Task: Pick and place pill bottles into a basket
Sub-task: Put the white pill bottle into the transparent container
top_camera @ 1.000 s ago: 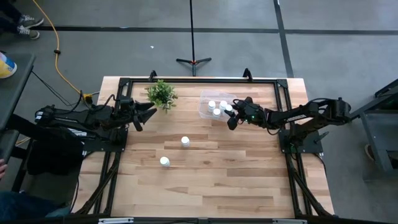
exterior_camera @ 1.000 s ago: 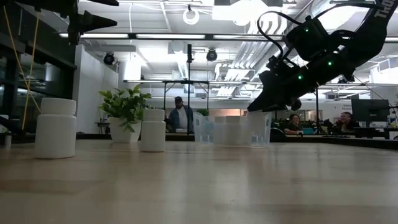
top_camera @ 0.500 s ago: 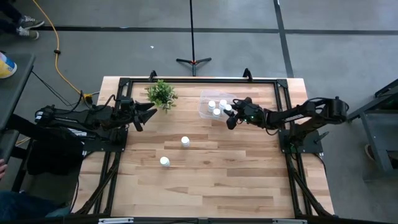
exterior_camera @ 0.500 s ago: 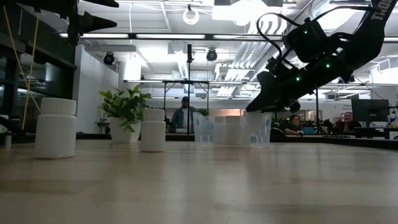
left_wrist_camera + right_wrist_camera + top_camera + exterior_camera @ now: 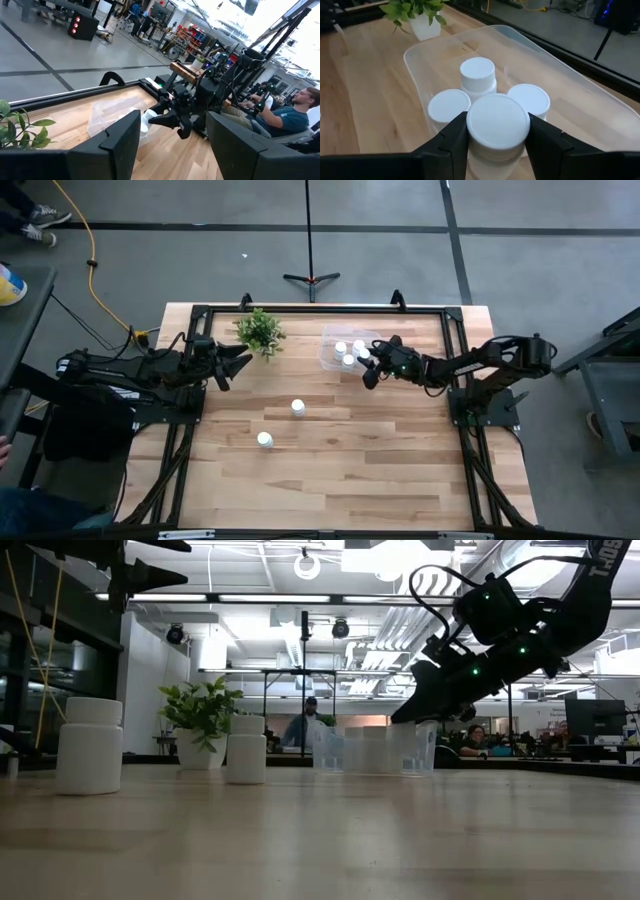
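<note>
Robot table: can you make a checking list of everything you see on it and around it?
Surface: bare wooden table.
Job's things: clear basket holds three pill bottles; a fourth bottle is gripped over it; two loose bottles stand mid-table.
Clutter: potted plant at the far left side.
End effectors: right end effector shut on the fourth bottle; left end effector open, waiting near the plant.
Cables: yellow cable on the floor.
Surroundings: tripod stand; people at desks.
</note>
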Robot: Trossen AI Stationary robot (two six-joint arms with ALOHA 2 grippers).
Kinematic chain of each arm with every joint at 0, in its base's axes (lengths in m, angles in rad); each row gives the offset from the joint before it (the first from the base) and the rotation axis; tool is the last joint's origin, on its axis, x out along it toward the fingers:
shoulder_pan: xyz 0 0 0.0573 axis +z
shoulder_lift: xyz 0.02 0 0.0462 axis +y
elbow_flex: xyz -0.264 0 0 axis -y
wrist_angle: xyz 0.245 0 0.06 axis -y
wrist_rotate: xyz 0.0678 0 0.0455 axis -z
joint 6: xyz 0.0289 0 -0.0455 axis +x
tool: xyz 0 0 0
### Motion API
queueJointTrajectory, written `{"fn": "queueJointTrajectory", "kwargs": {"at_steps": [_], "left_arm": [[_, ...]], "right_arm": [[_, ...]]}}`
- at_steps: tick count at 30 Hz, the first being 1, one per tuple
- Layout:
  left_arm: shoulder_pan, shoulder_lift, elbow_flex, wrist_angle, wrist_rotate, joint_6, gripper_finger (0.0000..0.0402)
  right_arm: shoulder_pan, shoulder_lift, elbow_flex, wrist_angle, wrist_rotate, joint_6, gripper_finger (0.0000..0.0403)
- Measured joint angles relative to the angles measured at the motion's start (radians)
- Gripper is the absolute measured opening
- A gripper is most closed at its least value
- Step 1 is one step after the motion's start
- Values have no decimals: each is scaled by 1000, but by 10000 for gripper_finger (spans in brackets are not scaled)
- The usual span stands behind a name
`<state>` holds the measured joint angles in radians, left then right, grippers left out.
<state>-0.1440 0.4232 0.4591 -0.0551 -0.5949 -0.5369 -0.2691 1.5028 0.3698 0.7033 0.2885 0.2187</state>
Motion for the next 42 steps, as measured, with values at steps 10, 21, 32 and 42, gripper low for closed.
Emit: {"fn": "queueJointTrajectory", "kwargs": {"at_steps": [10, 21, 32, 42], "left_arm": [[0, 0, 0, 0, 0, -18, 260], [0, 0, 0, 0, 0, -18, 260], [0, 0, 0, 0, 0, -18, 260], [0, 0, 0, 0, 0, -18, 260]], "right_arm": [[-13, 0, 4, -14, -20, -20, 154], [-13, -9, 2, -10, -19, -14, 155], [-35, -71, 2, -60, -31, -41, 157], [-52, -72, 2, -77, -98, -44, 171]]}}
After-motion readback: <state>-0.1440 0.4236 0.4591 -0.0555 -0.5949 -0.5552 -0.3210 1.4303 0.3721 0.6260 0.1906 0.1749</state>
